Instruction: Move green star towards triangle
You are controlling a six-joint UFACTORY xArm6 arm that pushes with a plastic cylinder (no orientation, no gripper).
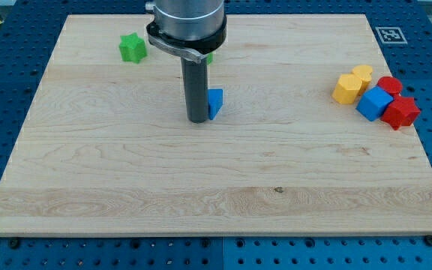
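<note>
A green star (133,48) lies at the board's upper left. A blue triangle (215,102) sits near the board's upper middle, partly hidden behind my rod. My tip (198,120) rests on the board right beside the triangle's left side, touching or nearly touching it. The green star is well up and to the left of my tip. A small bit of another green block (209,58) peeks out behind the arm's collar; its shape is hidden.
A cluster at the view's right holds a yellow block (346,88), a yellow heart (363,75), a red cylinder (388,85), a blue cube (373,103) and a red block (401,112). The wooden board (216,187) sits on a blue perforated table.
</note>
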